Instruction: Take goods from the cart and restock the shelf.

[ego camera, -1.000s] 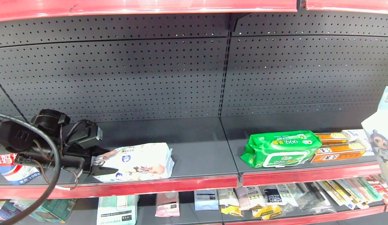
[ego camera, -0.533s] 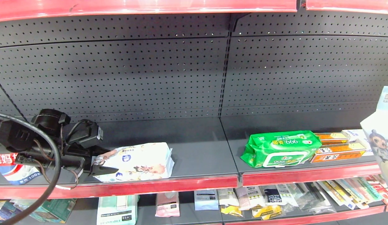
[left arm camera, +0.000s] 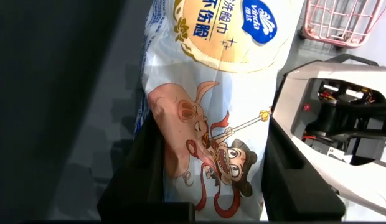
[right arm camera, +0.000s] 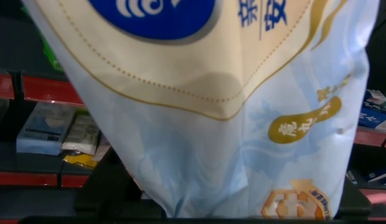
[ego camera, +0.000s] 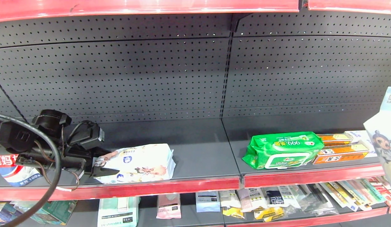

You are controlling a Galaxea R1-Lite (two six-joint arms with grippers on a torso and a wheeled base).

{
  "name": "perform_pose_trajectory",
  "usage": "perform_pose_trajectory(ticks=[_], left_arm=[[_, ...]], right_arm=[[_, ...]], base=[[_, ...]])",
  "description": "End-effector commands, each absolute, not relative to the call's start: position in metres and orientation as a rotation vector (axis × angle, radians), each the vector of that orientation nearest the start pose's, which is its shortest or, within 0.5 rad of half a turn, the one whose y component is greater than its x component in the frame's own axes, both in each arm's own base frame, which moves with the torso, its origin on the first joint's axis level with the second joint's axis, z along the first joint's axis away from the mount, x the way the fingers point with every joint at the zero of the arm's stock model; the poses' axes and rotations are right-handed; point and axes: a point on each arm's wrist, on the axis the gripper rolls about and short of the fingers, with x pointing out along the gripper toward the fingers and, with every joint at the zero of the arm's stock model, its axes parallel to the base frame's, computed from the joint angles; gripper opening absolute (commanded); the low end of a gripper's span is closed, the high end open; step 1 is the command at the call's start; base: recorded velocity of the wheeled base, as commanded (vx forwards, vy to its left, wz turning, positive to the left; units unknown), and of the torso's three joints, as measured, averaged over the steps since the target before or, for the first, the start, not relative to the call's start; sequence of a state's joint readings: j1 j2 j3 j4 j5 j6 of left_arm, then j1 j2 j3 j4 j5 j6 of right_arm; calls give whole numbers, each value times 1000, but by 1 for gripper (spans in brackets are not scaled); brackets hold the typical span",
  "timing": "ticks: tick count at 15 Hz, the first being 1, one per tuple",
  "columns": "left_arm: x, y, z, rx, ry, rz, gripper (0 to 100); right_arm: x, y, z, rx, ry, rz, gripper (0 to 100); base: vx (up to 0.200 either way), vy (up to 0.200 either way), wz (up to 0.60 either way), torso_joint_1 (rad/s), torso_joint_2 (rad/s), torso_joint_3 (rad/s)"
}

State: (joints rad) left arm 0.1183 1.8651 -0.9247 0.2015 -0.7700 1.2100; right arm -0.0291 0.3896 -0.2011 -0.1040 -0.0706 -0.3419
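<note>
On the grey shelf (ego camera: 198,148), left hand (ego camera: 99,166) pinches a white pack (ego camera: 142,162); right hand (right arm camera: 233,199) pinches a second pack (ego camera: 384,138)

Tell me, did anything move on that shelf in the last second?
Nothing visibly changed. The left jaws stay clamped on the white pack, which lies at the front of the shelf; the second pack, held by the right jaws, hangs at the right edge, and the green pack lies where it was.
</note>
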Motion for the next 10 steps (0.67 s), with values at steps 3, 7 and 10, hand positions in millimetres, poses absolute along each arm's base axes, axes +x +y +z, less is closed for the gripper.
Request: perform_pose_trajectory(ticks=[3, 7, 10], left_arm=[[290, 19, 103, 563, 538, -1073, 0], [291, 20, 104, 551, 540, -1066, 100], [286, 24, 115, 541, 498, -1052, 100]], right_arm=[[10, -2, 148, -343, 99, -86, 0], [10, -2, 147, -343, 104, -85, 0], [11, -2, 146, -343, 107, -85, 0]], base=[[0, 0, 0, 0, 0, 0], [0, 0, 0, 0, 0, 0], [0, 0, 0, 0, 0, 0]])
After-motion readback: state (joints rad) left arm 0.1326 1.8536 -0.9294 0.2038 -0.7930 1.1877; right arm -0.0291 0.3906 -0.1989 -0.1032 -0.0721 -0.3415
